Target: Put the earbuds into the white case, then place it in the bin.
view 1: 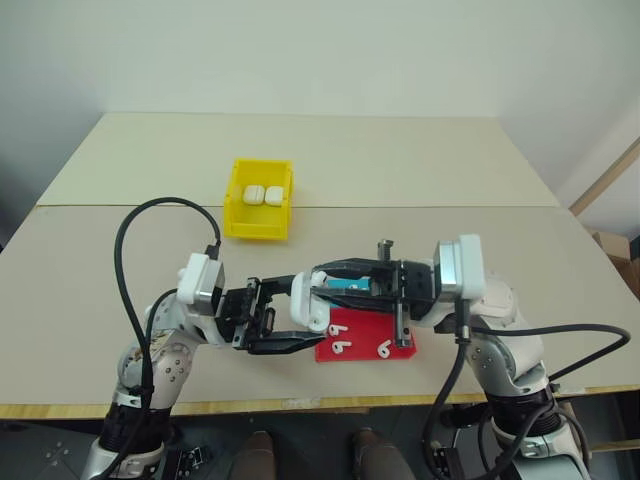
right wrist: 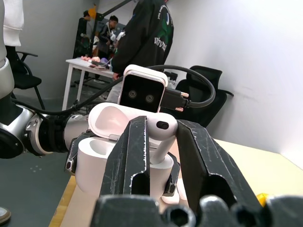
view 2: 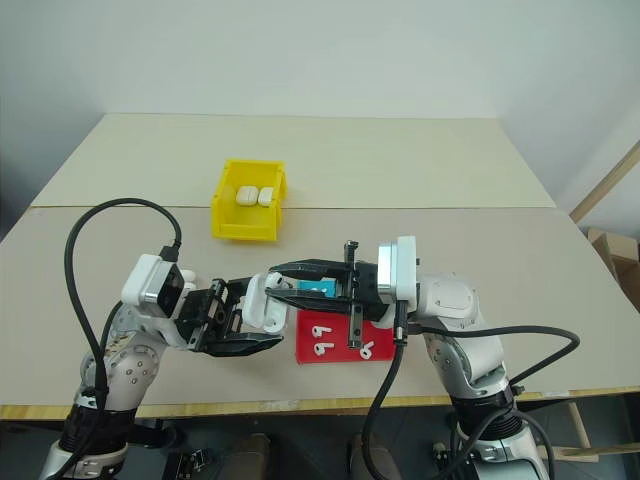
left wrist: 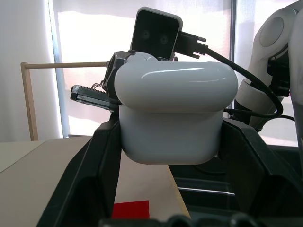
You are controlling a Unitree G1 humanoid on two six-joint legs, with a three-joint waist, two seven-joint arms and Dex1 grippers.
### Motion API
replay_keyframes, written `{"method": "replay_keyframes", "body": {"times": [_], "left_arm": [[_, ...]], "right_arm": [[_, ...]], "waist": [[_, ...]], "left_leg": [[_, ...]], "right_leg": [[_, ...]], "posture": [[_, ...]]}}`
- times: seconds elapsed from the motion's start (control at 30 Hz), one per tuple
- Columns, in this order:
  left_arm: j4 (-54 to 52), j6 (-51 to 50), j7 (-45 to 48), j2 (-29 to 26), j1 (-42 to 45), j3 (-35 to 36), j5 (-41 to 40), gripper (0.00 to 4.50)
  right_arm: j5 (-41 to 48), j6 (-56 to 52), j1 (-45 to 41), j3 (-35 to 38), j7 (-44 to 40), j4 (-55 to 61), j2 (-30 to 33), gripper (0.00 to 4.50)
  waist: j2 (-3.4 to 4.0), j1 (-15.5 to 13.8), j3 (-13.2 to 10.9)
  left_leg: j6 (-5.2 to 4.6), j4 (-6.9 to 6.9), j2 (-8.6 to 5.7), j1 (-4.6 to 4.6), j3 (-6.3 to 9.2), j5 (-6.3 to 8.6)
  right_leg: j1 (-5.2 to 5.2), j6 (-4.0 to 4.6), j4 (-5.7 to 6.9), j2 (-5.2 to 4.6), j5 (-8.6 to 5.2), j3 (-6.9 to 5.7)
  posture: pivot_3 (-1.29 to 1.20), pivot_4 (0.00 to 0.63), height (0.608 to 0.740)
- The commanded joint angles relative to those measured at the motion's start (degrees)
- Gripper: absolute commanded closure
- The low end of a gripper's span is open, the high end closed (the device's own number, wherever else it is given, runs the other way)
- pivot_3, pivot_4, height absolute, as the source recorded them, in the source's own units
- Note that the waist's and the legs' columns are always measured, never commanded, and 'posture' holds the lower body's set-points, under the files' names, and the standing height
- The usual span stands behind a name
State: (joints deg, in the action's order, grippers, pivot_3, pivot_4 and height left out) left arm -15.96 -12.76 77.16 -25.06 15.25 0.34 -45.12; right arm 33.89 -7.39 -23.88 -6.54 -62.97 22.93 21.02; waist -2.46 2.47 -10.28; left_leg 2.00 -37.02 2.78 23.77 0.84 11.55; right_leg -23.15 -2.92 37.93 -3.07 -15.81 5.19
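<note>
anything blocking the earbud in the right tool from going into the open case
Nothing visible does. The right tool pinches a tiny glossy white earbud with its stem pointing into the small glossy white case, whose hinged lid is flipped back. The left tool holds that case.

Glossy smooth white plastic case, matt black pincer fingers, bright yellow plastic bin, pale matt wooden table.
</note>
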Motion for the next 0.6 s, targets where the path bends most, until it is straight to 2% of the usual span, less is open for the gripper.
{"method": "replay_keyframes", "body": {"times": [0.03, 0.2, 0.47, 0.6], "left_arm": [[-0.63, 0.8, 0.11, 0.09, 0.76, 0.93, -0.86, 1.67], [-0.76, 0.69, -0.06, 0.15, 0.85, 0.76, -0.82, 1.67], [-0.38, 0.84, 0.2, -0.01, 0.72, 0.81, -0.61, 1.67], [-0.2, 1.03, 0.87, -0.87, 0.14, 1.36, -0.49, 1.67]], "right_arm": [[0.73, 1.18, 0.07, -0.12, -1.04, 0.94, 0.5, 3.81], [0.03, 2.27, 0.67, -0.04, -1.49, 1.4, 0.85, 2.16], [1.98, 1.62, 0.09, 1.62, -1.32, 1.27, 1.62, 2.16], [6.6, -1.97, -0.95, 4.65, -0.21, 1.13, 3.44, 2.16]], "waist": [[0.0, 0.01, 0.0], [0.0, -0.01, 0.0], [0.0, -0.01, 0.0], [0.0, -0.02, 0.0]], "left_leg": [[0.0, 0.0, 0.0, 0.0, 0.0, 0.0], [0.0, 0.0, 0.0, 0.0, 0.0, 0.0], [0.0, 0.0, 0.0, 0.0, 0.0, 0.0], [0.0, 0.0, 0.0, 0.0, 0.0, 0.0]], "right_leg": [[0.0, 0.0, 0.0, 0.0, 0.0, 0.0], [0.0, 0.0, 0.0, 0.0, 0.0, 0.0], [0.0, 0.0, 0.0, 0.0, 0.0, 0.0], [0.01, 0.0, 0.0, 0.0, 0.0, 0.0]], "posture": [[0.0, 0.15, 0.74], [0.0, 0.15, 0.74], [0.0, 0.15, 0.74], [0.0, 0.15, 0.74]]}}
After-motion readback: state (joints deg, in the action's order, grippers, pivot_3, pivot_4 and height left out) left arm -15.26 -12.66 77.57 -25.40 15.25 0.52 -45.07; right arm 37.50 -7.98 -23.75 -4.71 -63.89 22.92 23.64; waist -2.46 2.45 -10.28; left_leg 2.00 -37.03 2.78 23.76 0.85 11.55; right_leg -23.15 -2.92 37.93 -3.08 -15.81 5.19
